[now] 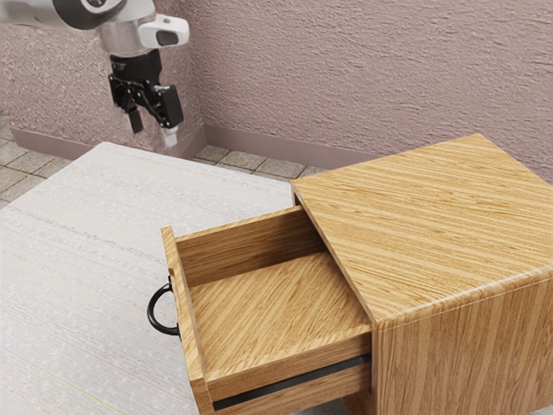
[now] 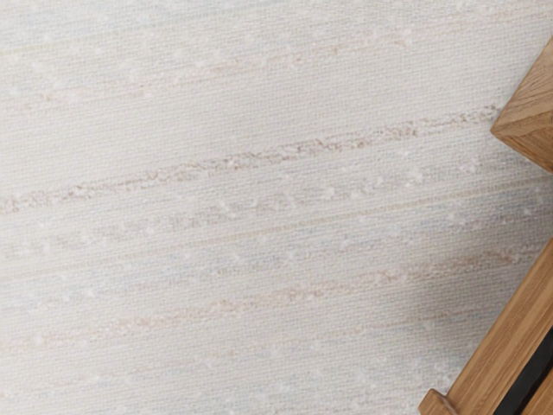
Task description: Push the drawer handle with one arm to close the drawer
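**Open Drawer (image 1: 268, 303), Unattended**

Handle (image 1: 150, 311): black, curved, mounted on the drawer's front. An off-centre push could have jammed the drawer; too high an approach could have missed the handle.
Cabinet (image 1: 432, 225): wood-grained.
Gripper (image 1: 153, 134): hung well apart from the handle, fingers parted, empty.
Tabletop (image 1: 95, 259): was pale, striped.
Floor (image 1: 246, 161): was tiled.
Wall (image 1: 346, 78): was pinkish, rough.

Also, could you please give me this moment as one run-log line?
gripper: open, raised, empty | handle: untouched | drawer: pulled out of cabinet | task: not done
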Tool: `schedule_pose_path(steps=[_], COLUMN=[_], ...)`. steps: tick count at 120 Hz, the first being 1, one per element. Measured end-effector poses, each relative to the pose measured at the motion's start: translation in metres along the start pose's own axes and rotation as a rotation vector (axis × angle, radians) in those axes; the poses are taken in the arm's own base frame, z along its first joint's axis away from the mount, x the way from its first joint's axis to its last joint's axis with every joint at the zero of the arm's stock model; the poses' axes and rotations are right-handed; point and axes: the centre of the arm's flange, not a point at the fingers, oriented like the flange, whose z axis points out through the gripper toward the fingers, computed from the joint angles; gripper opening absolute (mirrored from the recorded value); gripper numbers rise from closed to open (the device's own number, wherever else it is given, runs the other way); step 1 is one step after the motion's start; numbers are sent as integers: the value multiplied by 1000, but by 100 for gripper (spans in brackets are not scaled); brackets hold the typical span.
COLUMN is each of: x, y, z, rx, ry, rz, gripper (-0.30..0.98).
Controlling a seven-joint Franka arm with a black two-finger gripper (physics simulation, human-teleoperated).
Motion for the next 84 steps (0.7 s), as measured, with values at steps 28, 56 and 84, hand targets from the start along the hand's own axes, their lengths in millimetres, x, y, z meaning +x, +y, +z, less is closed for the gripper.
schedule_pose_path(steps=[28,56,84], x=[-15,-107,-213], y=[10,39,78], z=[-2,3,60], rx=[-28,-46,12], ry=[19,20,37], rz=[33,91,256], gripper=[69,24,-1])
